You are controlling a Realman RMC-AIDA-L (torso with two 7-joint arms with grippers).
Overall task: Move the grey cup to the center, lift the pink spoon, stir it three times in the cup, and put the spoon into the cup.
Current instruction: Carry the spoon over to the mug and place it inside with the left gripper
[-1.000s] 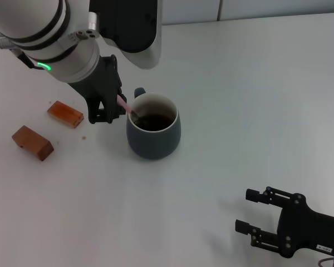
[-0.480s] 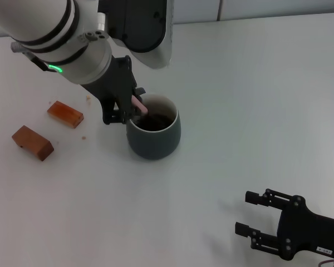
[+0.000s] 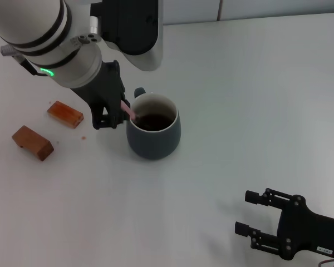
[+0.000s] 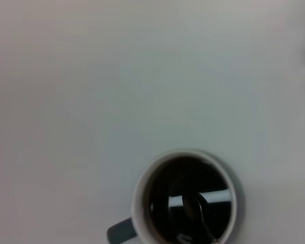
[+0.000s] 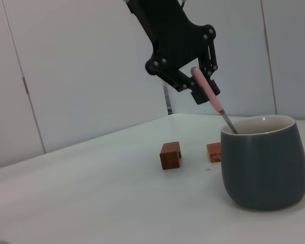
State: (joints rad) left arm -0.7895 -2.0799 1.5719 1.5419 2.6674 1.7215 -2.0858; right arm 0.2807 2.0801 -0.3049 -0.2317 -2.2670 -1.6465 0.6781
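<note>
The grey cup point(image 3: 153, 132) stands on the white table, holding a dark liquid, its small handle point(image 3: 139, 92) at the far side. My left gripper point(image 3: 118, 113) hangs just left of the cup's rim, shut on the pink spoon point(image 3: 126, 109), which slants down into the cup. The right wrist view shows the left gripper point(image 5: 203, 86) holding the spoon point(image 5: 209, 95) above the cup point(image 5: 260, 162). In the left wrist view the spoon's metal bowl point(image 4: 193, 205) lies in the dark liquid inside the cup point(image 4: 184, 202). My right gripper point(image 3: 255, 217) rests open at the table's near right.
Two brown wooden blocks lie left of the cup, one point(image 3: 65, 114) nearer the cup and one point(image 3: 32, 143) further left; the right wrist view shows them as well point(image 5: 170, 155).
The left gripper swung right toward the cup's rim with the spoon, then came back left and slightly down. The spoon's tip stays inside the cup. The right arm has not moved.
</note>
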